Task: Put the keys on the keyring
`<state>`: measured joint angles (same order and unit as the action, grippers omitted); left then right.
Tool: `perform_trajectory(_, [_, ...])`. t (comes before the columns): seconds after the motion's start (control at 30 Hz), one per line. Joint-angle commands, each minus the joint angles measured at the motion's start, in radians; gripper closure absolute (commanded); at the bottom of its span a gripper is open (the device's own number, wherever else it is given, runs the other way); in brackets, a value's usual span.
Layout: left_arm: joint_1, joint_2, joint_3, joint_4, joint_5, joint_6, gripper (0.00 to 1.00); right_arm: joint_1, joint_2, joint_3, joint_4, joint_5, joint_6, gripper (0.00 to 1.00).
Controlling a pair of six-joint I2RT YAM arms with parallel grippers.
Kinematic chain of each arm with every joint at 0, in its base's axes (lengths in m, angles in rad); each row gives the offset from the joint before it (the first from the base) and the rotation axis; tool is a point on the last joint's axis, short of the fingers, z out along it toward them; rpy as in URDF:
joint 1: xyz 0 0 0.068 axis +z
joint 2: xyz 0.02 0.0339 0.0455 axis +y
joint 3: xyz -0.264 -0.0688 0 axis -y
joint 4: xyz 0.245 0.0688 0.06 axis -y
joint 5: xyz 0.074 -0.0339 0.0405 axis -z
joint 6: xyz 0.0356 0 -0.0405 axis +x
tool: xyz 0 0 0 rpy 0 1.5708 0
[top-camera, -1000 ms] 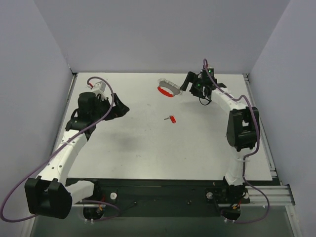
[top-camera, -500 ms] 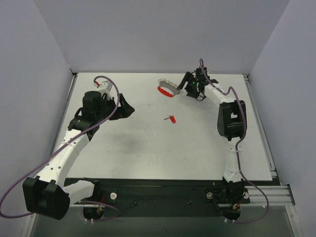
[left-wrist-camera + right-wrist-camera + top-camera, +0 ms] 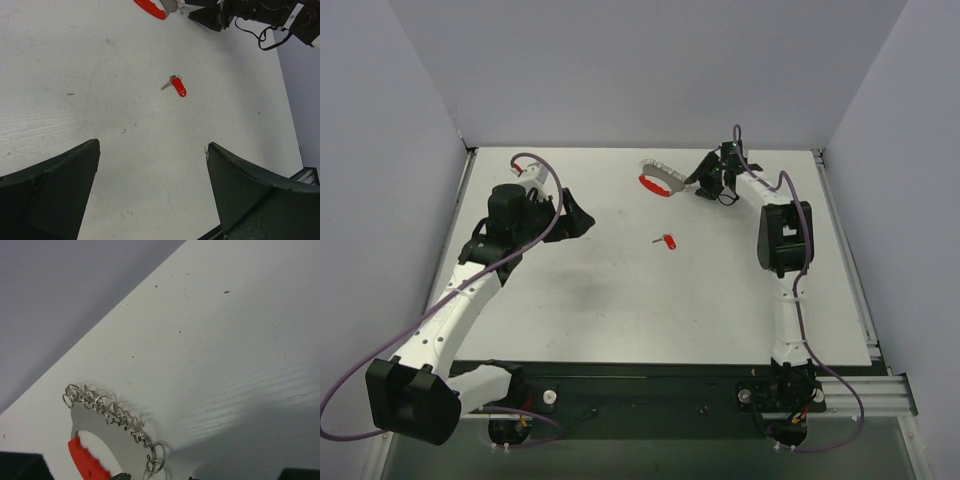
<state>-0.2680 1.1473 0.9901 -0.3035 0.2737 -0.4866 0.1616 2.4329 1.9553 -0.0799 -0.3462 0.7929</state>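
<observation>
Securing the keyring point(image 3: 659, 179), at upper centre of the overhead view, looks like the step in hand: the right pincer point(image 3: 699, 184) sits at its rim (grip impossible to confirm). The hoop shows a red arc and a grey edge strung with wire loops. The red-headed key point(image 3: 668, 241) lies mid-table point(image 3: 570, 300), likely next for the wide-open left pincer point(image 3: 577, 219).

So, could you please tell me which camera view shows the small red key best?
The left wrist view: the key lies unobstructed, its red head and silver shaft distinct. The top external view shows it only as a tiny red speck. The right wrist view misses it entirely.
</observation>
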Motion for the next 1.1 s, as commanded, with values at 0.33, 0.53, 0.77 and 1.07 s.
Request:
perform_trajectory(0.33, [-0.004,0.008,-0.001,0.064,0.032,-0.021,0.02,-0.014,0.101,0.102,0.037,-0.079,0.178,0.62])
perform_trajectory(0.53, [-0.004,0.006,-0.001,0.063,0.035,-0.024,0.02,-0.019,0.133,0.105,0.048,-0.092,0.221,0.68])
perform_trajectory(0.77, [-0.004,0.005,0.005,0.046,0.03,-0.006,0.02,-0.025,0.158,0.106,0.061,-0.102,0.264,0.85])
perform_trajectory(1.07, [-0.002,0.003,0.001,0.049,0.027,0.002,0.03,-0.031,0.077,0.028,0.121,-0.128,0.227,1.0])
